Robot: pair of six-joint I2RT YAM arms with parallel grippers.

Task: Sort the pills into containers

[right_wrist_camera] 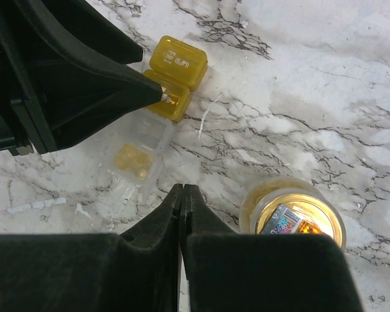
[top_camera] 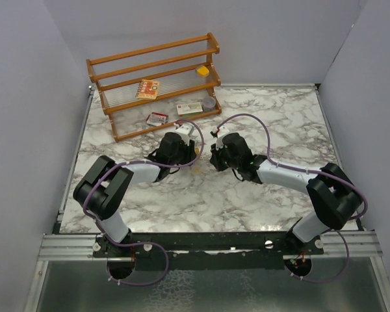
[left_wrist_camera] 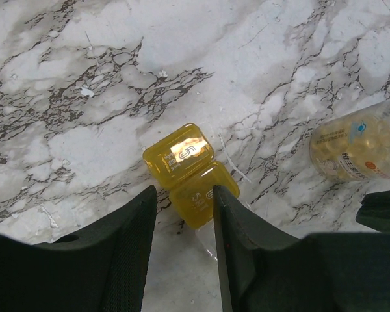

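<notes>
A small squarish yellow box (left_wrist_camera: 188,172) lies on the marble, its lid marked with a 5 (right_wrist_camera: 177,62). A clear plastic compartment (right_wrist_camera: 146,140) joins its near end and holds a few yellow pills (right_wrist_camera: 131,159). My left gripper (left_wrist_camera: 185,195) stands open, its tips astride the box's near end; the right finger touches it and a gap shows at the left finger. To the right lies the round amber-tinted jar (left_wrist_camera: 361,146), full of pale capsules. My right gripper (right_wrist_camera: 182,188) is shut and empty, low over the marble between the clear compartment and the jar (right_wrist_camera: 292,211).
A wooden rack (top_camera: 117,62) stands at the back left, holding printed card packets (top_camera: 147,88), a yellow item (top_camera: 203,70) and a round grey tin (top_camera: 209,102). Both arms meet mid-table (top_camera: 279,130). Plain walls close in the left, right and back sides.
</notes>
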